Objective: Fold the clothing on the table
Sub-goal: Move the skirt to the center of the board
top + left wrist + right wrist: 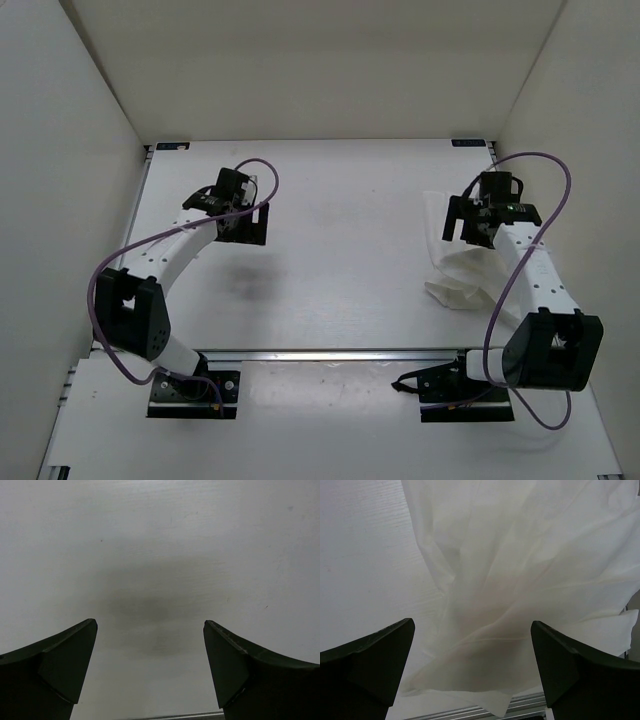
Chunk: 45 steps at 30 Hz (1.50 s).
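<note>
Hanging over the clothing (520,580), the right gripper (470,222) has its jaws spread fully and nothing between them, and the left gripper (150,622) is equally wide and empty above bare table (340,270) in the upper left of the top view. The garment lies loosely spread in a broad, creased sheet at the right of that view, running from beside the right gripper down toward the lower right, with part of it hidden beneath the right forearm. The main risk, as I judge it, is a pinch that takes several thin layers at once: the fabric is creased over itself, so a closing grip could lift a wad instead of one edge and drag the cloth tighter. White cloth on a white top also makes the true hem hard to pick out. In the right wrist view a corner reaches the silver rail (485,711) at the bottom of the frame, where it might catch or slide over. The left gripper is well apart from the cloth and would have to cross open table. The purple cable (555,170) loops near the right wrist, and the white walls (60,150) close in on both sides.
</note>
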Each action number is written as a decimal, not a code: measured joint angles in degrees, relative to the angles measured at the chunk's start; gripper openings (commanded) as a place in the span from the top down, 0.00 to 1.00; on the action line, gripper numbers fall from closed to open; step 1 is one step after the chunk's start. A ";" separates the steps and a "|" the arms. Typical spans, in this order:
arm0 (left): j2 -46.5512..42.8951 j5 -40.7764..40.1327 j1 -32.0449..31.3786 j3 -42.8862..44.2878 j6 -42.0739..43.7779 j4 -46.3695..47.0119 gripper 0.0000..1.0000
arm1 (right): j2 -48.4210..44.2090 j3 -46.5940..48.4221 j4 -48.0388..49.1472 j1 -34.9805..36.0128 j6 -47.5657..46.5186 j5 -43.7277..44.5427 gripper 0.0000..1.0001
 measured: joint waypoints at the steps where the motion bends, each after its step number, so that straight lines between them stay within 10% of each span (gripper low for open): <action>1: 0.00 0.00 0.00 -0.44 -0.04 -0.50 0.01 | 0.46 0.00 -0.04 0.55 0.00 0.31 0.00; 15: -9.01 1.73 0.61 -6.67 0.22 -2.75 0.02 | 3.89 -5.64 -2.69 9.18 4.00 1.88 0.03; 27: -10.12 4.00 -0.39 -9.33 0.61 -1.46 0.01 | 7.06 -7.39 -7.19 12.63 5.31 8.59 0.47; 33: -10.88 4.33 -0.17 -10.12 0.59 -1.27 0.01 | 5.95 -10.56 -8.83 12.31 5.53 9.75 1.00; 45: -11.06 7.87 -0.24 -10.45 -0.31 0.31 0.02 | 3.76 -0.35 -10.71 13.97 3.34 2.54 1.00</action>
